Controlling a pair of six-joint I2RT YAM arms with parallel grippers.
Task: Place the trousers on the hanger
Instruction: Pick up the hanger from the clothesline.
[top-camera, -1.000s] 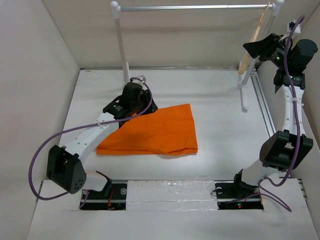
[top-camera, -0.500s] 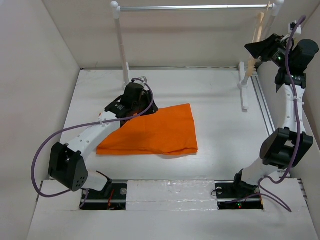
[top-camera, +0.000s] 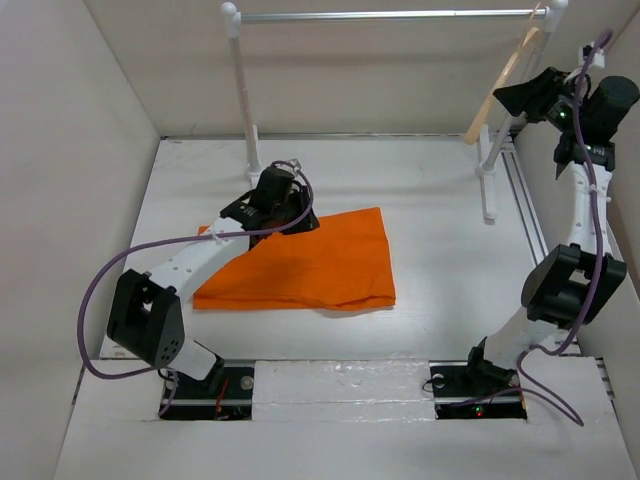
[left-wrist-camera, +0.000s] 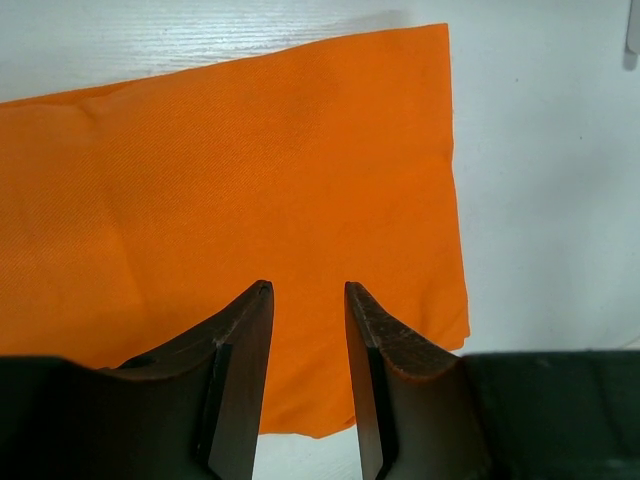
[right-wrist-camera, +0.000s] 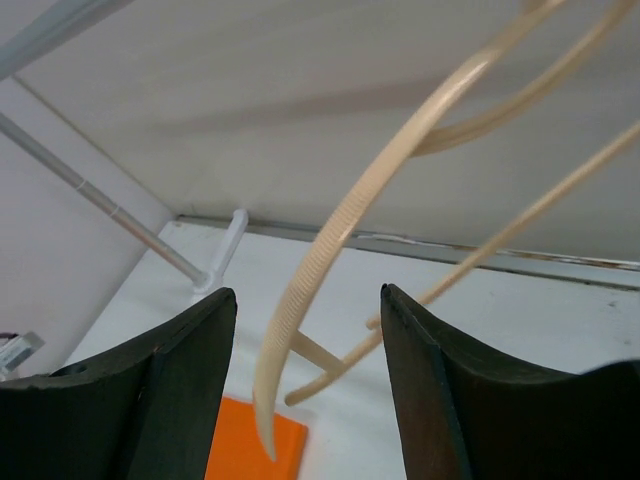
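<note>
The trousers (top-camera: 310, 262) were laid flat on the table (top-camera: 440, 240), the left gripper (left-wrist-camera: 306, 290) held narrowly parted above them. The tilted hanger (top-camera: 497, 88), at the rack (top-camera: 390, 15)'s right end, was straddled by the wide-spread right gripper (right-wrist-camera: 305, 292), not clamped

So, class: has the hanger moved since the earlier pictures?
Yes. The hanger has swung its lower end left, away from the rack's right post.
</note>
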